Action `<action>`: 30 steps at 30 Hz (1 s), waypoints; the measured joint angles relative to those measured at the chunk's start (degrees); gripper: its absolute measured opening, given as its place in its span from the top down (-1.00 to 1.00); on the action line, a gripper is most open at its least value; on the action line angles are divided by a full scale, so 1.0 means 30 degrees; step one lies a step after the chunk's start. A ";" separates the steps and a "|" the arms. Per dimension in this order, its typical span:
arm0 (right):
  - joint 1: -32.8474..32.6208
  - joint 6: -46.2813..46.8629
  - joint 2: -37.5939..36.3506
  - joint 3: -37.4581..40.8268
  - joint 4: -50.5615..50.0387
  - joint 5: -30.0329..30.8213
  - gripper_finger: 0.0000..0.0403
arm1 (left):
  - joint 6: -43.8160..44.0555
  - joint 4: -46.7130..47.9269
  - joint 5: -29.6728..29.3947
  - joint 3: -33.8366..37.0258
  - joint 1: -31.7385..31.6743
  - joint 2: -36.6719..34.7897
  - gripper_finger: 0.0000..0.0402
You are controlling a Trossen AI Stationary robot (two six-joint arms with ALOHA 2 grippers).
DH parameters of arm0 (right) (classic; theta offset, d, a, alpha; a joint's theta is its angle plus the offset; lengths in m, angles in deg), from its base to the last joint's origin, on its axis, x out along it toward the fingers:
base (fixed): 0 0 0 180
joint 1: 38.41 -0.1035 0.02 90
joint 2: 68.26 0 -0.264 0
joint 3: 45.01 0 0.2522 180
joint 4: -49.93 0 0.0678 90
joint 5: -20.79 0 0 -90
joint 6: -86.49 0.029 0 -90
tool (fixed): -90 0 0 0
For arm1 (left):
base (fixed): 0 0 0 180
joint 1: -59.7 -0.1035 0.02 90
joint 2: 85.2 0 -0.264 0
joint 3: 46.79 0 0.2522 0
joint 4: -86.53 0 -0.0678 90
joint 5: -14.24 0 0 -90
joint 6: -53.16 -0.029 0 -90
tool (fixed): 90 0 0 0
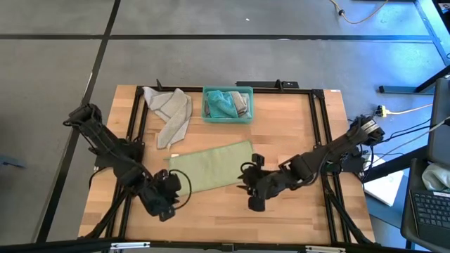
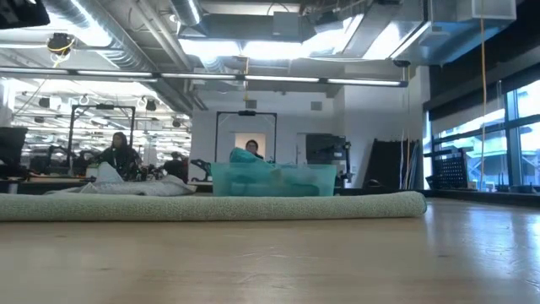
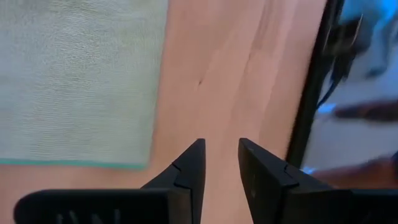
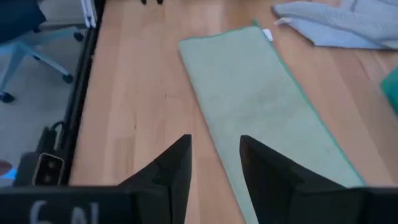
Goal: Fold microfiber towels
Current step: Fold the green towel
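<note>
Lying flat across the tabletop [image 1: 281, 211], long axis spanning between both arms: pale green towel [image 1: 211, 166]; left gripper [image 1: 166, 199] hovering just off its left end, fingers slightly spread, pinching nothing. Sitting just off its right end: right gripper [image 1: 251, 186], fingers likewise parted and empty; neither arm being clearly nearer.

- A robotics lab or open industrial workspace is indicated, not a home.
- A wooden table [image 1: 225, 204] edged by a black metal frame [image 1: 320, 126] is set on a bare grey concrete floor [image 1: 211, 63] marked with dark lines.
- In the low view, exposed ceiling ducts [image 2: 126, 38] and strip lights [image 2: 245, 78] are seen overhead.
- Beyond the table, at 12 o'clock, people seated at workstations [image 2: 118, 152] are visible, with tall windows [image 2: 506, 135] toward 3 o'clock.
- A cable [image 1: 404, 110] is laid across the floor at 3 o'clock, beside a keyboard [image 1: 430, 211].
- An office chair [image 4: 25, 37] is seen in the right wrist view.
</note>
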 joint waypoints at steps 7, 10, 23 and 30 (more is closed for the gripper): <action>0.0229 0.3428 0.0638 0.0007 0.0116 0.3030 0.31 | -0.4541 0.2545 -0.0109 0.0000 0.0491 0.0756 0.48; 0.0510 0.4688 0.0963 0.0007 0.1308 0.3351 0.31 | -0.5154 0.3297 -0.0787 0.0282 0.0691 0.1320 0.36; 0.1218 0.5085 0.2526 0.0000 0.2086 0.1997 0.31 | -0.4739 -0.0831 -0.0163 0.1938 0.1637 0.1679 -0.20; 0.1211 0.4556 0.2526 0.0000 0.2267 0.1844 0.31 | -0.4732 -0.0724 -0.0986 0.1938 0.1539 0.4167 -0.23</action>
